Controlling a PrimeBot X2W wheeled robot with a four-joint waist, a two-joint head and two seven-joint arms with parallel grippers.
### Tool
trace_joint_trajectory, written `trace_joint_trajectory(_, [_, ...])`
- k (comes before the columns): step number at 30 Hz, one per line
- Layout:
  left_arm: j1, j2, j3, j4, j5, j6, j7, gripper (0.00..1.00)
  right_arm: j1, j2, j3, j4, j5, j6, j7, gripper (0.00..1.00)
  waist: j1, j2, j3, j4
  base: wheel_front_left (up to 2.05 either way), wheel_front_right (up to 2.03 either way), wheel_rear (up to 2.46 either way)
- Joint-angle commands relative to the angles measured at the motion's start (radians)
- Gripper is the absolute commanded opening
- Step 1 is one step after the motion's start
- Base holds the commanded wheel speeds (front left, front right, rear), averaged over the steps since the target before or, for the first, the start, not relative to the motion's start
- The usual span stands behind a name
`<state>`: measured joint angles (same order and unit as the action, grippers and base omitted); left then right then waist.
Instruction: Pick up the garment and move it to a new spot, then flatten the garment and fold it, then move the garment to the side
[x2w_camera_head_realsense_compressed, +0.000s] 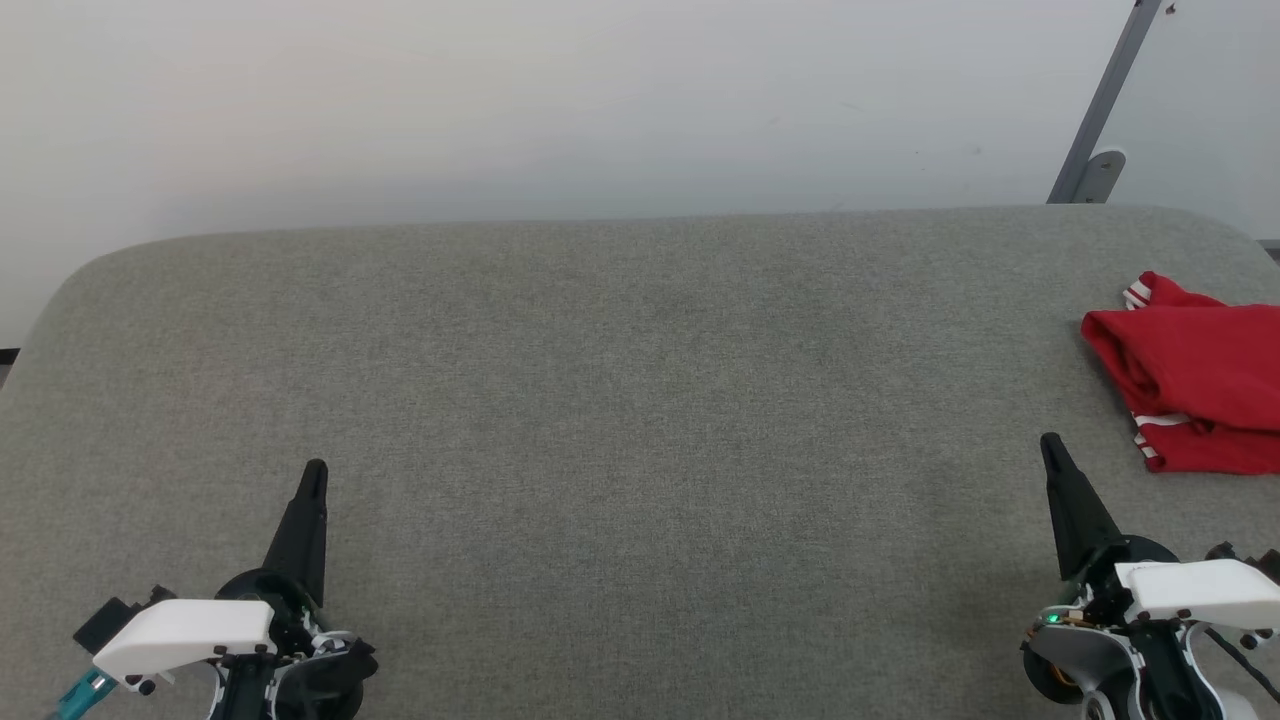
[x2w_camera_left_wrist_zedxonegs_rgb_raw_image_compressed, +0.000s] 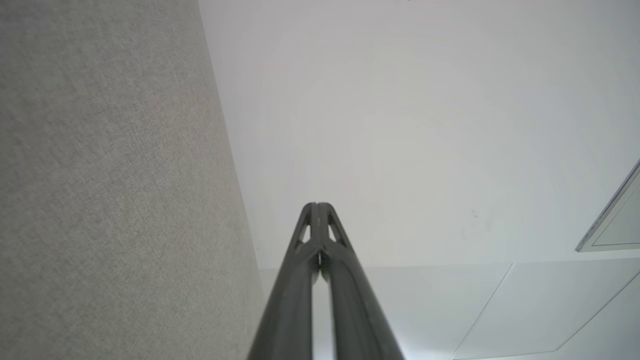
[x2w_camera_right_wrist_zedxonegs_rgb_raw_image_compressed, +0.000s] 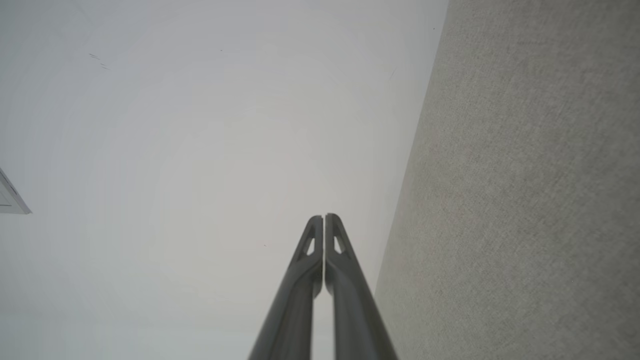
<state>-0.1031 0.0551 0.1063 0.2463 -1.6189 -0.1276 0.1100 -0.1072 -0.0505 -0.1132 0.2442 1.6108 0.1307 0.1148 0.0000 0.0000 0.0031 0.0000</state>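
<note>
The garment (x2w_camera_head_realsense_compressed: 1195, 375), bright red with white striped trim, lies bunched and folded at the far right edge of the grey fabric table (x2w_camera_head_realsense_compressed: 620, 400), cut off by the head view's border. My right gripper (x2w_camera_head_realsense_compressed: 1050, 445) is shut and empty at the lower right, its tip a short way left of and below the garment. At the lower left my left gripper (x2w_camera_head_realsense_compressed: 315, 470) is shut too, holding nothing, far from the garment. In the wrist views the left gripper (x2w_camera_left_wrist_zedxonegs_rgb_raw_image_compressed: 317, 205) and the right gripper (x2w_camera_right_wrist_zedxonegs_rgb_raw_image_compressed: 324, 216) show their fingers pressed together, pointing past the table towards a pale wall.
A pale wall (x2w_camera_head_realsense_compressed: 600, 100) rises behind the table's rounded far edge. A grey metal strut (x2w_camera_head_realsense_compressed: 1105, 110) leans at the back right. The table's wide grey surface stretches between the two grippers.
</note>
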Motion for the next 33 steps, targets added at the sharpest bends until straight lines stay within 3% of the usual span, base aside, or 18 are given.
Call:
trace_joint_trajectory(1, [-0.012, -0.002, 0.004, 0.0, 0.003, -0.006, 0.002, 0.0, -0.004, 0.001, -0.002, 0.002, 0.004, 0.0, 0.002, 0.0, 0.0, 0.0, 0.0, 0.0, 0.0, 0.0, 0.0])
trace_joint_trajectory(33, [-0.013, -0.003, 0.007, 0.0, 0.005, -0.006, 0.006, 0.0, -0.004, 0.001, -0.002, 0.002, 0.004, 0.0, 0.001, 0.0, 0.0, 0.0, 0.0, 0.0, 0.0, 0.0, 0.0])
